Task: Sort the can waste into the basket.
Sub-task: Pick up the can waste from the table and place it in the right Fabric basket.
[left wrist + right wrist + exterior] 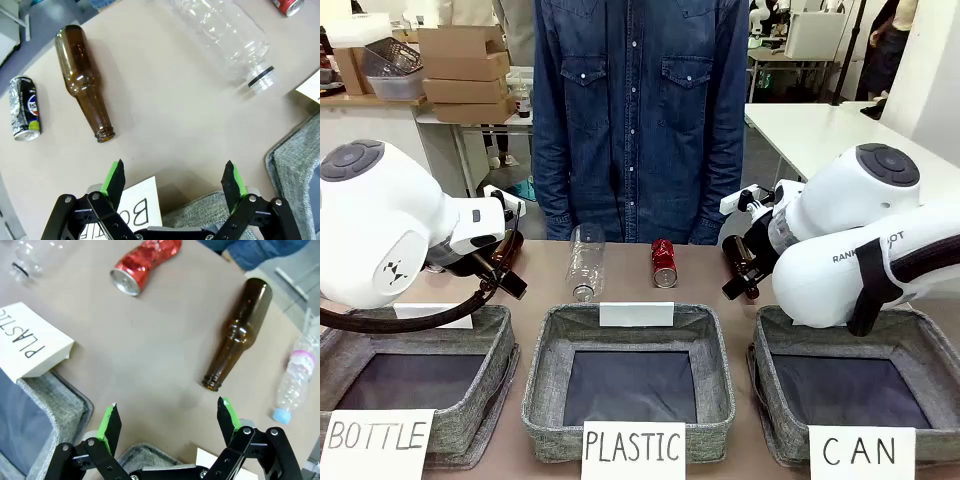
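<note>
white bulbous arms [380, 235], grey caps [352, 160], black cables [390, 322]; left claw [174, 167], right claw [168, 405] black (green pads [112, 177]).

Bare desk [150, 355] lies ahead of the right pincer [168, 404], jaws wide; red can [145, 265] beyond it, open desk all round; first brown bottle [239, 332] flanks one side, PLASTIC card [35, 345] the other; CAN basket [930, 345] open-topped, right arm overhanging its far rim; left pincer [174, 165] faces clear desk; dark can [24, 107] beside second brown bottle [85, 82], gap between.
</note>
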{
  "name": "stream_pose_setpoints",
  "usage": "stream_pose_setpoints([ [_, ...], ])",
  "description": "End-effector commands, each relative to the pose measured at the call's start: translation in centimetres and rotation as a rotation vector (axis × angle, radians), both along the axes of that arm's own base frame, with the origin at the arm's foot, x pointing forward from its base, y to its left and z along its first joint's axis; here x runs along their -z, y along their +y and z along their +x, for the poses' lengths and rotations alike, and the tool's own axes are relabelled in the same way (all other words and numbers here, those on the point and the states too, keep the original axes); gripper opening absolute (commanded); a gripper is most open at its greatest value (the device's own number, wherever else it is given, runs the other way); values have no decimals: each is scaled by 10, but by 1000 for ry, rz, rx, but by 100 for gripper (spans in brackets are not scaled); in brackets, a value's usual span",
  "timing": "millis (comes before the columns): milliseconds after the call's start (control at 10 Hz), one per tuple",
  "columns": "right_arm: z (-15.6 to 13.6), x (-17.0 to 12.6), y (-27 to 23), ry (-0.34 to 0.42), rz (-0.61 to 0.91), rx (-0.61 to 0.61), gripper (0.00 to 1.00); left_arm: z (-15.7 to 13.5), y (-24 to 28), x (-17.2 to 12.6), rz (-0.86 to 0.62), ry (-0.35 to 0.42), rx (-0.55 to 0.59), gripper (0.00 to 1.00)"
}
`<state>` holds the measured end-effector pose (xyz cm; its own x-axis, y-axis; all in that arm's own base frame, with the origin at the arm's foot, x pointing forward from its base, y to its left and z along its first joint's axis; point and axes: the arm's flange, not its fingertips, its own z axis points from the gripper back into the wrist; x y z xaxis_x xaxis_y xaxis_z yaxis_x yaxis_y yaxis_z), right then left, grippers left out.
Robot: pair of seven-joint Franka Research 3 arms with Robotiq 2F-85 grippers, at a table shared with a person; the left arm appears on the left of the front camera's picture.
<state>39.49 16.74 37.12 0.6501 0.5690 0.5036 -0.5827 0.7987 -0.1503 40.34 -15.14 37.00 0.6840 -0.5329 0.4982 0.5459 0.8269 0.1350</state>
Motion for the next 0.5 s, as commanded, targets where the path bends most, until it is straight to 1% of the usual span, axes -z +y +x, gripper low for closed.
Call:
stream_pose_setpoints([
  [0, 0, 0, 0, 0, 0, 0, 100, 0, 0, 0, 0, 0, 0, 100],
  [400, 0, 0, 0, 0, 0, 0, 100, 0, 0, 0, 0, 0, 0, 100],
])
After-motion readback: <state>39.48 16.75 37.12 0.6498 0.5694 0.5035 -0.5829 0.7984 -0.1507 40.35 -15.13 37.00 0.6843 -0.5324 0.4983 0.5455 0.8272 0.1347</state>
